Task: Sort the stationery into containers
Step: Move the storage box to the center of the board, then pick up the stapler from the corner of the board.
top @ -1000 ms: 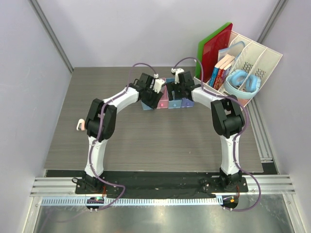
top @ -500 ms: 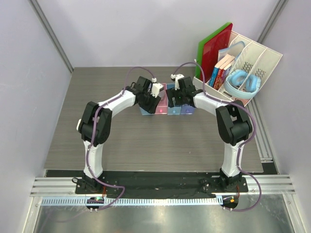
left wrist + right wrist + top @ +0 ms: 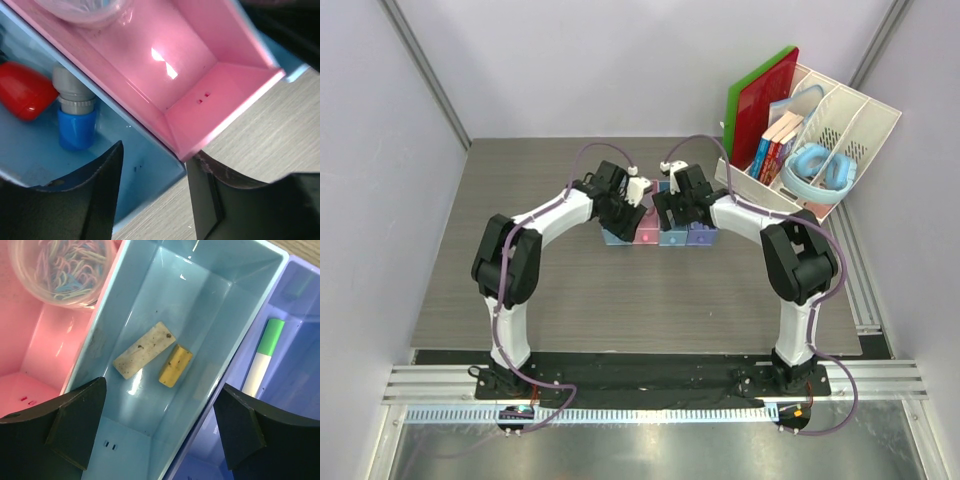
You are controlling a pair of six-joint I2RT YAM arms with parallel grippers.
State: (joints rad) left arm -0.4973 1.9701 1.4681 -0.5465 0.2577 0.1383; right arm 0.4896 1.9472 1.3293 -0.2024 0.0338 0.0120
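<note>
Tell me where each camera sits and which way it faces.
Top external: above and behind the bases, looking down on the table; both arms show whole.
Left wrist: on the left end effector, facing down into the blue tray and pink tray; its fingers show.
Right wrist: on the right end effector, facing down into the light blue tray; its fingers show.
Shared: both wrist views catch the pink tray.

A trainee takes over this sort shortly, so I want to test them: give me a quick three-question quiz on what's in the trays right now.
1. True or false: the pink tray sits directly beside the light-blue tray.
2. Which tray holds the green-tipped pen? A pink, B light-blue, C lavender tray.
3. How many items lie in the light-blue tray?
Key: 1 true; 2 C; 3 two, the whitish eraser and the yellow piece.
</note>
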